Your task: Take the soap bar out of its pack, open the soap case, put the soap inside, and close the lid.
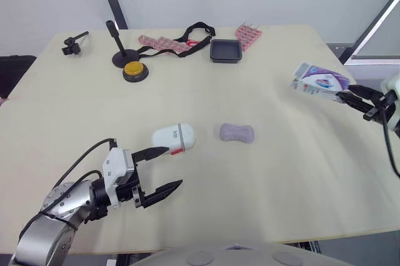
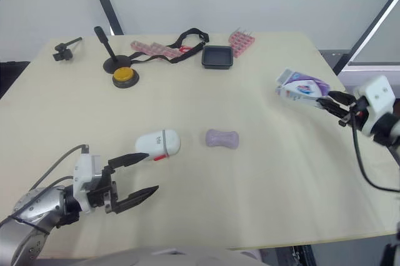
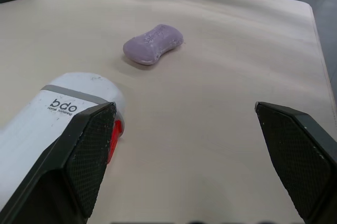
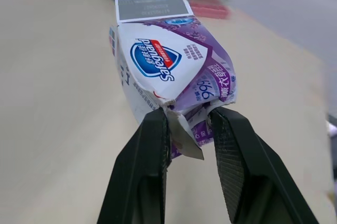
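Note:
A purple soap bar (image 1: 236, 133) lies bare on the table's middle. To its left rests the white soap case (image 1: 174, 138), lid down, with a red catch. My left gripper (image 1: 161, 168) stands open just in front of the case, one finger tip close to its near end. Over the table's right edge my right gripper (image 1: 350, 98) is shut on the torn end of the white and purple soap pack (image 1: 319, 82), holding it above the table. In the right wrist view the pack (image 4: 168, 71) is pinched between both fingers.
At the back of the table lie a black tray (image 1: 225, 50), pink racks (image 1: 247, 35), a black strap (image 1: 187, 38), a yellow button (image 1: 134, 70) beside a black stand, and a small black clamp (image 1: 73, 44).

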Available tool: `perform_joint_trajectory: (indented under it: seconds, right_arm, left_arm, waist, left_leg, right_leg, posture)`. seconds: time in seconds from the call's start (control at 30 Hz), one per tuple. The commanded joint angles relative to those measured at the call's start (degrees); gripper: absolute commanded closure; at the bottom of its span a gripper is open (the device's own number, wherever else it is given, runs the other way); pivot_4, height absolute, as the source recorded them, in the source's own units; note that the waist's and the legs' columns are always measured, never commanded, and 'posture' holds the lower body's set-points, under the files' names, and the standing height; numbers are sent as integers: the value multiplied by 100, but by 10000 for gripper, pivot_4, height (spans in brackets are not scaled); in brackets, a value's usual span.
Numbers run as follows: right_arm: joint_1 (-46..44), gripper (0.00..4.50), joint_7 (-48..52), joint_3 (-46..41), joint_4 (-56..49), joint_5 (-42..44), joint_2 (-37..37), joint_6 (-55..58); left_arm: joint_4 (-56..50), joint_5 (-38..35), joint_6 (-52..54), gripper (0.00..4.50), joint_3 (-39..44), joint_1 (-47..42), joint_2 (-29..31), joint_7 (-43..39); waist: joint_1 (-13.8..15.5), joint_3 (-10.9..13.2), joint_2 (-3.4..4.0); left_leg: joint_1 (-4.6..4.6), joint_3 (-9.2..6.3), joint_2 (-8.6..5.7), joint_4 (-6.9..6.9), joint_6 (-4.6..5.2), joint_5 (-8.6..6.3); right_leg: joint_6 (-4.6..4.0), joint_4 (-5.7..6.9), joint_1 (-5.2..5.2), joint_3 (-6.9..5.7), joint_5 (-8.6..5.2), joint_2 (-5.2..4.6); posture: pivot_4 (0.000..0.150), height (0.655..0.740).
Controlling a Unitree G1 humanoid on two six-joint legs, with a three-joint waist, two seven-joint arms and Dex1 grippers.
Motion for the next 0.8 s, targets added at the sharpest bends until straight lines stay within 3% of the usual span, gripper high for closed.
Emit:
perform_joint_trajectory:
  seconds: [0.03,0.27,0.7,0.8]
  right_arm:
    - [206,33240,-1083,-394,-307,-80,373,125]
    - [314,33240,-1926,-75,-909,198,1174,845]
    - [-138,33240,-2026,612,-769,261,1292,1259]
    - [-81,23285,-1881,774,-889,211,1177,1196]
  left_arm:
    - [-64,-81,0,0,129,-57,47,15]
    - [7,-71,-16,0,151,-110,56,7]
    - [41,38,-113,0,-14,-170,-54,80]
    - [63,60,-121,0,-31,-200,-79,85]
  waist:
    - [-25,-1,10]
    - [-157,0,22]
    - [-153,1,24]
    - [-129,1,24]
  left_leg:
    - [1,0,-1,0,0,0]
    - [22,0,-4,-17,-9,5]
    - [27,0,-11,-21,-27,12]
    - [28,-1,-11,-25,-43,21]
  right_leg:
    - [0,0,0,2,0,0]
    - [3,1,10,5,0,1]
    - [6,-2,21,4,1,-6]
    - [7,-3,22,2,1,-5]
  posture:
    - [1500,7291]
    - [1500,7291]
    - [1500,7291]
    - [1500,7291]
